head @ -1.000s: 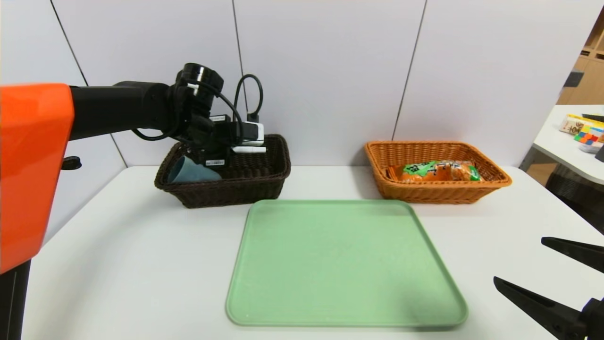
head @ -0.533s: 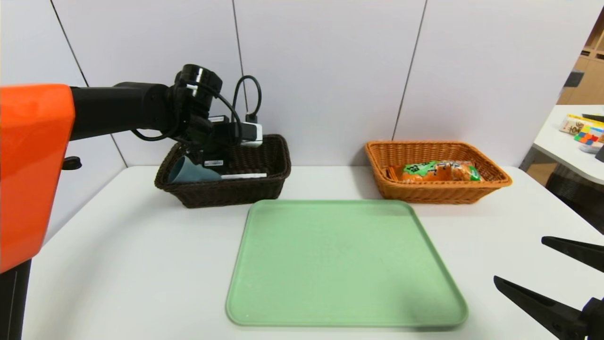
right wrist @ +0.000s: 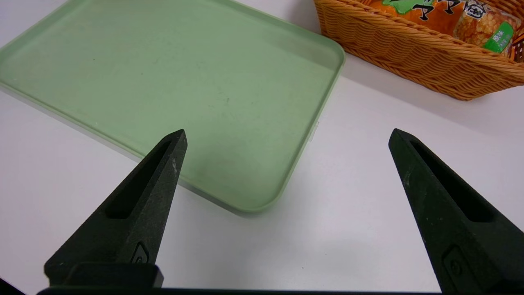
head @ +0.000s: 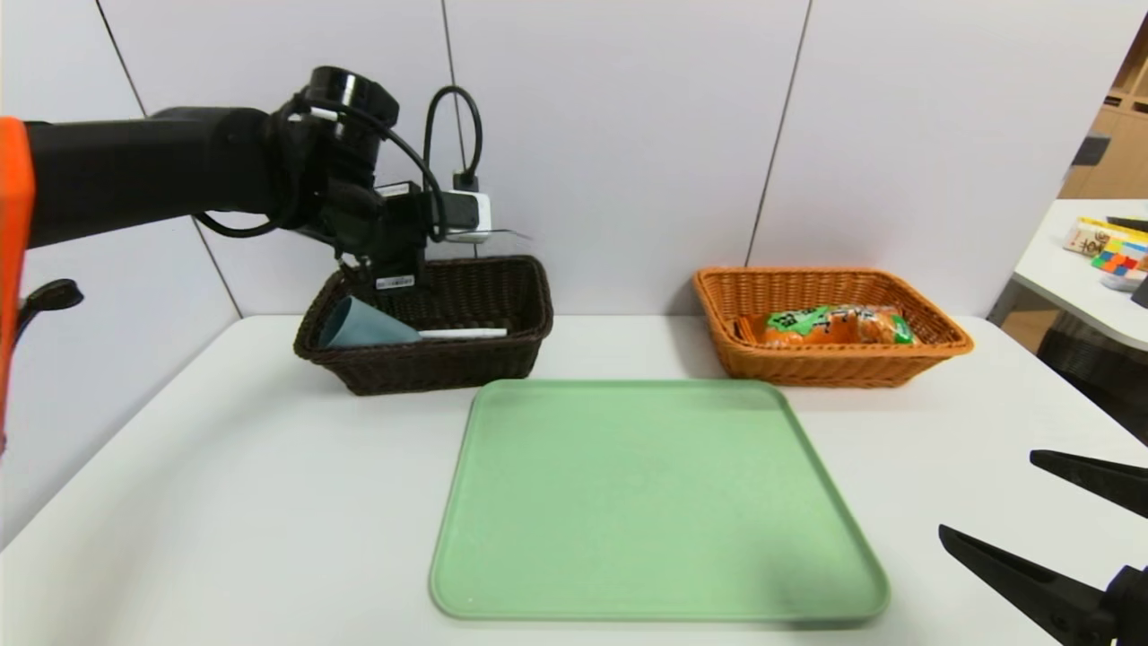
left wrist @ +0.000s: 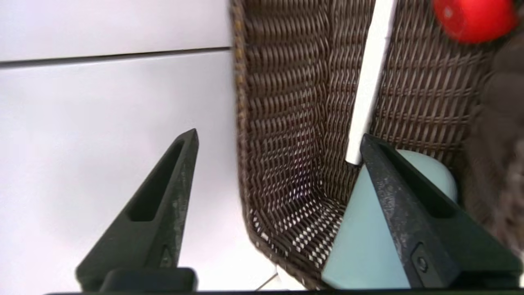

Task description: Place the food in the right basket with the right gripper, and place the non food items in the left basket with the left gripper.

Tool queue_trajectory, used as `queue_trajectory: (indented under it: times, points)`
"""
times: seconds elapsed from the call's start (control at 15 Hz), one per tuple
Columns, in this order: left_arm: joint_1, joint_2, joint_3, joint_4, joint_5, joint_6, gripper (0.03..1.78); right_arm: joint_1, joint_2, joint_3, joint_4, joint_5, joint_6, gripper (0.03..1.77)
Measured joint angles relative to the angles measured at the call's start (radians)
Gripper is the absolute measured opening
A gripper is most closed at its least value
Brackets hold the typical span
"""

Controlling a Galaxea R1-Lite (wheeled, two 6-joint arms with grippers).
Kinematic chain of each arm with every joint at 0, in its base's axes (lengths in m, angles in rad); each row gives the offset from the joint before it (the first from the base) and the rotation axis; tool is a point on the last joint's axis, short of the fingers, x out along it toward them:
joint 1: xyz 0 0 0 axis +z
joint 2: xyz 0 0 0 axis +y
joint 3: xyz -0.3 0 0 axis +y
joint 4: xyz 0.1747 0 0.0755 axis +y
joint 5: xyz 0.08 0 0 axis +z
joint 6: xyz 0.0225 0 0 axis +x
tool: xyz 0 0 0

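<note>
White table (head: 224, 467) carries tray (head: 655, 502) at centre, nothing on it. L basket (head: 448, 359) at 11 o'clock holds cup (head: 363, 325) and white stick (head: 462, 333); R basket (head: 834, 363) at 1 o'clock holds snack pack (head: 830, 325). L gripper (left wrist: 278, 143) hovers above L basket, fingers spread, empty. R gripper (right wrist: 286, 139) parked at 4 o'clock, released. Sorting appears complete; next: retract L arm.

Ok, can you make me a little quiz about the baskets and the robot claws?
1. True or false: the flat green plastic tray has nothing on it.
2. Which basket holds the orange snack packet: A) dark brown wicker basket, B) orange wicker basket?
3. Fill in: the left claw is ____ above the dark basket, over the pale blue cup.

Key: 1 true; 2 B; 3 open. The right claw is open too.
</note>
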Motion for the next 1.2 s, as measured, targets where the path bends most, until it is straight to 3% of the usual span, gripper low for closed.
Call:
queue_trajectory:
  times: [0.27, 0.6, 0.8, 1.0, 1.2]
  points:
    - [-0.085, -0.114, -0.001, 0.12, -0.021, -0.274, 1.54, 0.0, 0.006, -0.012, -0.01, -0.002, -0.002, 1.7]
    - [-0.19, -0.185, -0.003, 0.119, -0.014, -0.707, 1.62, -0.001, 0.008, -0.021, -0.009, -0.006, -0.004, 1.7]
    - [-0.229, -0.245, 0.011, 0.119, 0.033, -0.987, 1.64, -0.003, 0.006, -0.023, -0.009, -0.008, -0.005, 1.7]
    - [-0.242, -0.335, 0.099, 0.114, 0.089, -1.102, 1.67, -0.014, 0.006, -0.029, -0.009, -0.028, -0.014, 1.7]
    - [-0.247, -0.468, 0.309, 0.056, 0.1, -1.145, 1.67, -0.034, 0.004, -0.025, -0.006, -0.034, -0.016, 1.7]
